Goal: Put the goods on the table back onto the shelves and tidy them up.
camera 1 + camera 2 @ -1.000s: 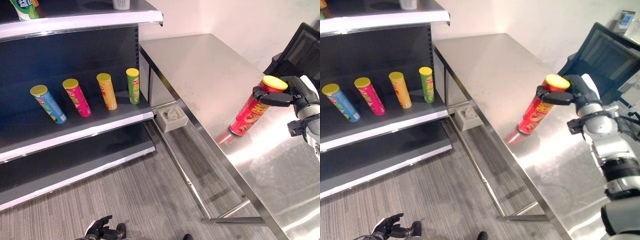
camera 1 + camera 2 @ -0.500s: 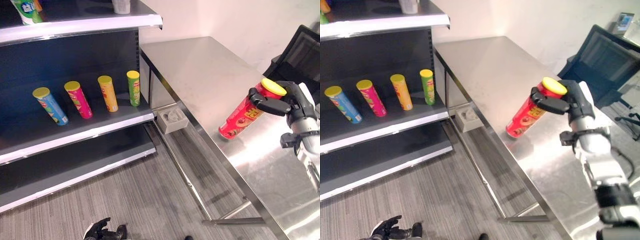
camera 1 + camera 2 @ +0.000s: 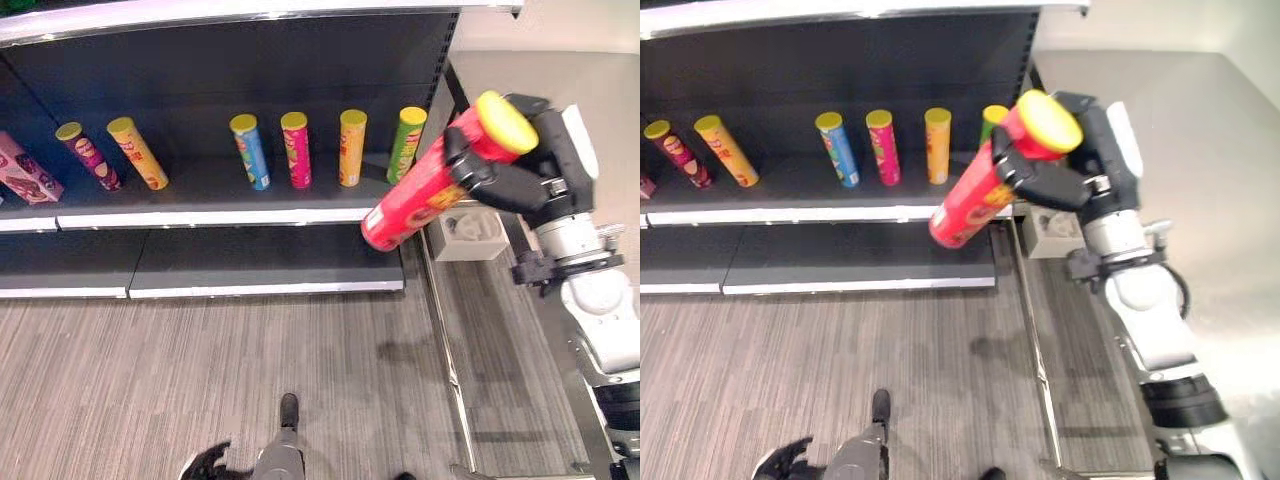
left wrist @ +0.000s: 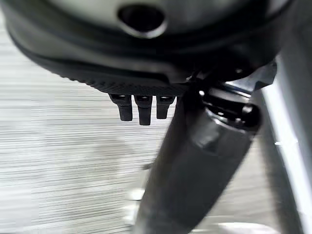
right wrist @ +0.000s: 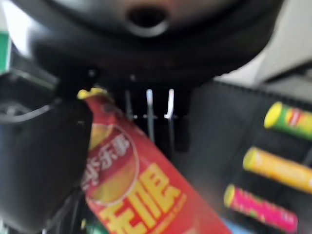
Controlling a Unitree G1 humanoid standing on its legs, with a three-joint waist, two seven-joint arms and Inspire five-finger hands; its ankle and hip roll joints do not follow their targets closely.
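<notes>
Right eye view: right hand (image 3: 1080,160) clamped round tilted red can (image 3: 980,190), yellow lid uppermost; green can (image 3: 406,143) just behind it on shelf (image 3: 200,214).

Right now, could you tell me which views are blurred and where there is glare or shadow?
Left wrist view: floor all soft and streaked, the robot hand fairly sharp. Right wrist view: the red can up close is blurred, and so are the cans on the shelf behind it. Right eye view: somewhat blurred, the red can most, with pale glare on the steel table and a faint shadow on the floor below the can.
</notes>
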